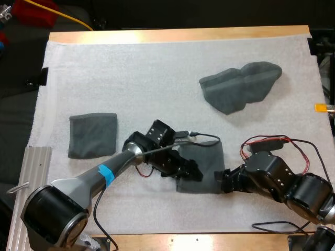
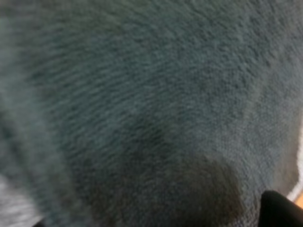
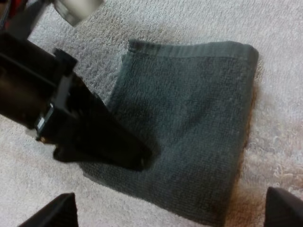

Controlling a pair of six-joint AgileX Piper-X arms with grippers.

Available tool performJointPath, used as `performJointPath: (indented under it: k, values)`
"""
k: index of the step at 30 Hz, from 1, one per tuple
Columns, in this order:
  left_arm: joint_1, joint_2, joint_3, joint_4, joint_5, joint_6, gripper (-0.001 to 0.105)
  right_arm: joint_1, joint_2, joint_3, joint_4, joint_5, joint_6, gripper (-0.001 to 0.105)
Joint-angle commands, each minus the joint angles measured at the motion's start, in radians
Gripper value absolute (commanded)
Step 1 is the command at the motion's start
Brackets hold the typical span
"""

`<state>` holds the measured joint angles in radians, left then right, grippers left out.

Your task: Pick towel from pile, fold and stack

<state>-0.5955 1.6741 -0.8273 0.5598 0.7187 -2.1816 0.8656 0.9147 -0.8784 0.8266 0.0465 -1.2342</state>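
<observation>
I am judging the limp, light towel [image 3: 199,118] best pinched at an edge, with my right end effector [image 1: 222,180] standing apart and my left end effector [image 1: 190,171] right over the towel.

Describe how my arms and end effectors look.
The left arm is a silver-grey tube with a blue tape band, on a round black joint. The right arm is glossy black with rounded joints; red and black cables loop over it. The left end effector and the right end effector are black.
</observation>
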Motion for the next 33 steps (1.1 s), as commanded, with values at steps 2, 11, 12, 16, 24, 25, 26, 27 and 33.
performJointPath:
  k: [2, 11, 12, 16, 24, 25, 26, 27, 33]
  values:
    - [-0.018, 0.019, 0.008, -0.01, 0.019, -0.018, 0.07, 0.0, -0.005, -0.005, 0.009, 0.002, 0.004, 0.076]
    - [-0.018, 0.019, 0.008, -0.01, -0.003, -0.018, 0.021, 0.0, -0.005, -0.005, 0.009, 0.002, 0.004, 0.076]
    - [-0.018, 0.019, 0.008, -0.008, -0.003, -0.018, 0.015, 0.0, -0.005, -0.005, 0.009, 0.002, 0.004, 0.076]
    - [-0.018, -0.001, 0.008, 0.004, -0.003, 0.0, 0.0, 0.0, -0.005, -0.005, 0.007, 0.002, 0.004, 0.076]
    - [0.017, -0.132, 0.008, 0.021, -0.037, 0.035, 0.0, 0.0, -0.005, -0.005, -0.081, -0.047, 0.037, 0.076]
    - [0.034, -0.152, 0.008, 0.029, -0.037, 0.041, 0.0, 0.0, -0.005, -0.005, -0.103, -0.067, 0.043, 0.076]
    - [0.056, -0.17, 0.005, 0.045, -0.037, 0.054, 0.0, 0.0, -0.005, -0.005, -0.122, -0.09, 0.044, 0.076]
    - [0.064, -0.178, 0.003, 0.059, -0.037, 0.065, 0.0, 0.0, -0.005, -0.005, -0.135, -0.102, 0.044, 0.076]
    - [0.169, -0.236, -0.075, 0.278, -0.113, 0.25, 0.0, 0.0, -0.005, -0.005, -0.219, -0.165, 0.064, 0.076]
